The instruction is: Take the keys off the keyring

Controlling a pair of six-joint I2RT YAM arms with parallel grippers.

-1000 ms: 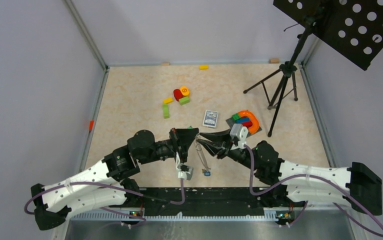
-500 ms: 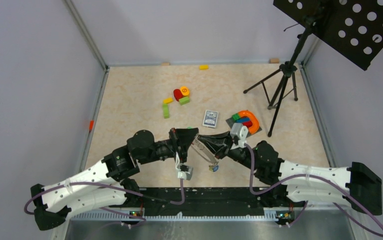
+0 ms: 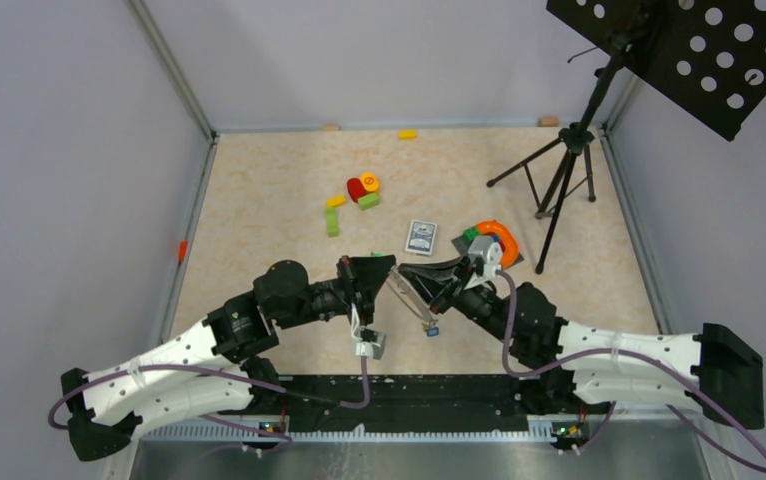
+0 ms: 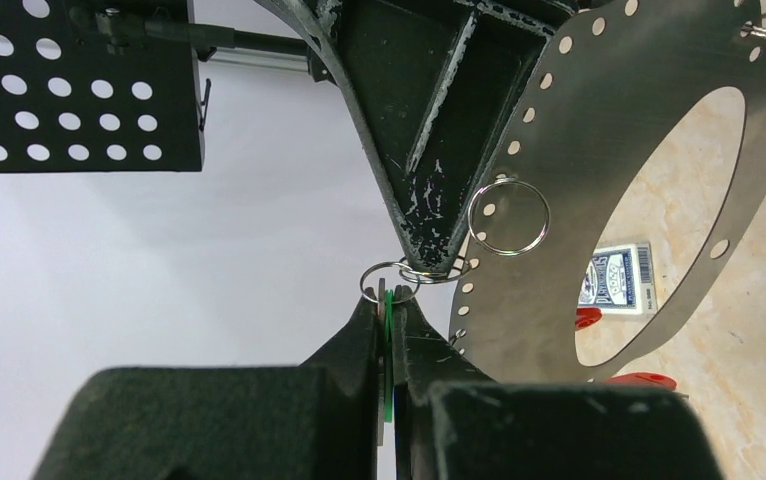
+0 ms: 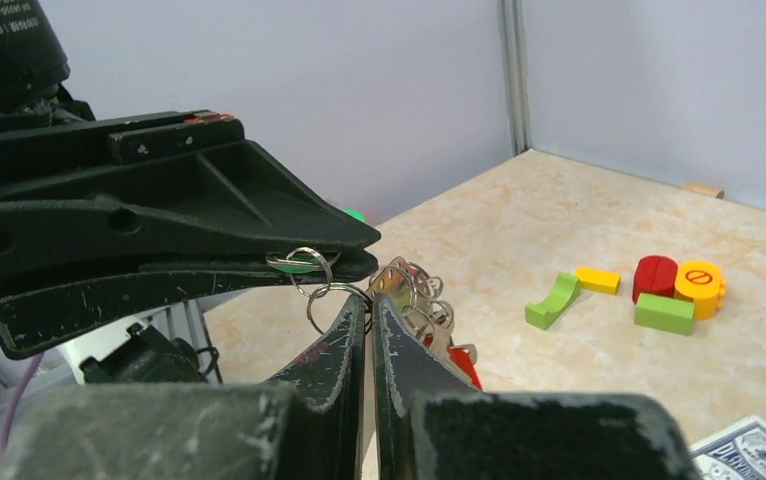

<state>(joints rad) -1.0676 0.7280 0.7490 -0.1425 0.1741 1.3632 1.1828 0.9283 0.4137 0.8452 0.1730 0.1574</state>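
Left wrist: L jaws clamp green tag; R jaws shut, hold unclear; keyring partly cropped.

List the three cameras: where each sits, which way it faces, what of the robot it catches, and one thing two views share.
Top external: above and behind the arm bases, looking down over the table; both arms whole, left gripper and right gripper nearly tip to tip.
Left wrist: on the left arm, facing the right gripper; own fingers pinch a green tag, keyring behind.
Right wrist: on the right arm, facing the left gripper; own shut fingers at bottom.
Shared: top and left wrist both show the playing-card box.
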